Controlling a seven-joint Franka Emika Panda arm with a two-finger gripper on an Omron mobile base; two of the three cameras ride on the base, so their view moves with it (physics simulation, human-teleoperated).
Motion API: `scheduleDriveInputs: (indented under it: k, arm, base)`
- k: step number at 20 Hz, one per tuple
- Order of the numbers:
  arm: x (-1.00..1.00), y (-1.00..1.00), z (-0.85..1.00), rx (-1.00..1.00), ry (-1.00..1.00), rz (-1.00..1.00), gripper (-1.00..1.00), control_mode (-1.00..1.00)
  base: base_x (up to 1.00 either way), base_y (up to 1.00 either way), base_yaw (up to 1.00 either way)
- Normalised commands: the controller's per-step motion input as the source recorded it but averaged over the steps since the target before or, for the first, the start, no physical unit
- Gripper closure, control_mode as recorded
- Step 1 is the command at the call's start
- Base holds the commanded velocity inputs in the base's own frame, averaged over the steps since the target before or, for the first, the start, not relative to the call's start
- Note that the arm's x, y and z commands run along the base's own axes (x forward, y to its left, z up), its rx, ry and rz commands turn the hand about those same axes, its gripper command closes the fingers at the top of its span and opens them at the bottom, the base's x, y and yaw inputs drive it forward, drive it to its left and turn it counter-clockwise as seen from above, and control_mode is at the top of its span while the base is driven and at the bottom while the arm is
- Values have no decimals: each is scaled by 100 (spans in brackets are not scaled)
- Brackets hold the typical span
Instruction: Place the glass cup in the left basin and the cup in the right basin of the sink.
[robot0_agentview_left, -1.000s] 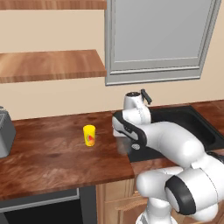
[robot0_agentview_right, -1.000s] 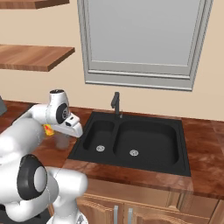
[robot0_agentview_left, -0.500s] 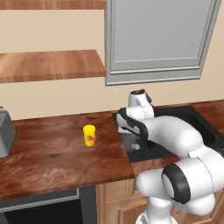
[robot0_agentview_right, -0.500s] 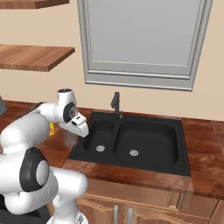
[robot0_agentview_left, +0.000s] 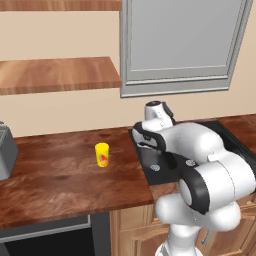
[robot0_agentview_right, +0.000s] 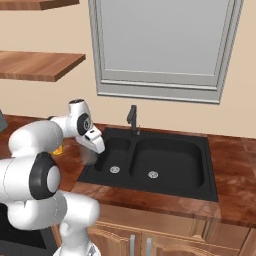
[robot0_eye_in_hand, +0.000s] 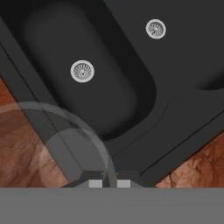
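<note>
My gripper is shut on the rim of the glass cup, a clear greyish tumbler that hangs below the hand over the left rim of the sink. From the right base view the gripper holds the glass cup just left of the left basin. The left basin with its round metal drain lies directly ahead, and the wider right basin is beyond it. The yellow cup with a red mark stands upright on the wooden counter, left of the sink and apart from the gripper.
A thin dark tap rises at the sink's back edge. A grey appliance sits at the counter's far left. A wooden shelf and a grey window are on the wall above.
The arm has swung right with the glass cup, from above the counter near the yellow cup to the sink's left rim. The yellow cup has stayed put.
</note>
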Motion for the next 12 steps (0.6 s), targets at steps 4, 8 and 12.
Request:
scheduleDriveInputs:
  k: [4, 8, 12]
  arm:
    - [32, -13, -1, -7, 0, -13, 100, -100]
    - [26, -17, -3, -4, 0, -14, 100, -100]
    - [17, -19, -6, 0, 0, -15, 100, -100]
  base:
    - [0, 0, 0]
    - [0, 0, 0]
    - [0, 0, 0]
